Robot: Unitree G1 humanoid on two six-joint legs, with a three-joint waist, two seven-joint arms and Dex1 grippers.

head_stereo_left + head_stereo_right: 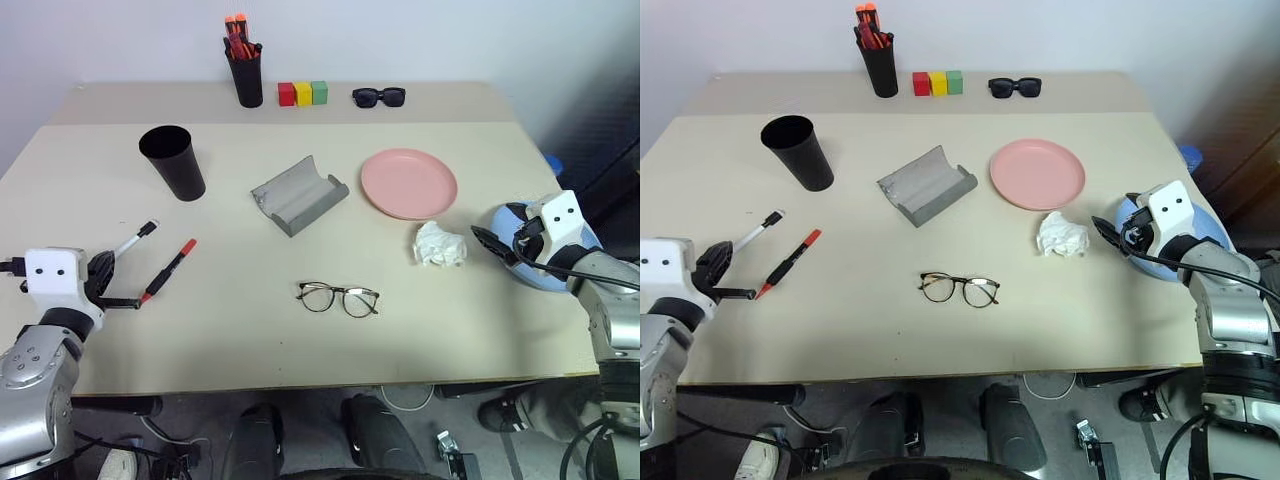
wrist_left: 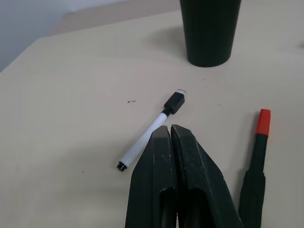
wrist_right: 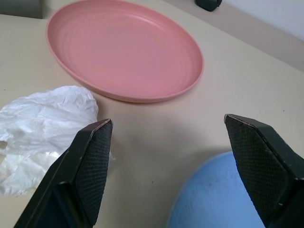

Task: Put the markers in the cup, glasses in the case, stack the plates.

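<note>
Left gripper [image 1: 118, 285] reaches level over the table's [image 1: 240, 340] left edge, fingers pressed together on nothing. We note the white marker [image 2: 151, 130] just ahead of its tips and the red-capped marker [image 1: 168, 270] just to their right, both flat. Beyond them stands the black cup [image 1: 174, 162], upright, with open tabletop around it.

Further right from that gripper, across bare table, we see the glasses [image 1: 338, 298] near the front edge, and behind them the grey case [image 1: 299, 194], lid open.

Right gripper [image 1: 1110, 235] comes in over the right edge, jaws spread wide, empty. Crumpled white paper [image 1: 1062, 235] lies just left of its tips, the pink plate [image 3: 124, 50] ahead, the blue plate [image 3: 218, 197] beneath it at the table edge.

No writing readable anywhere.
</note>
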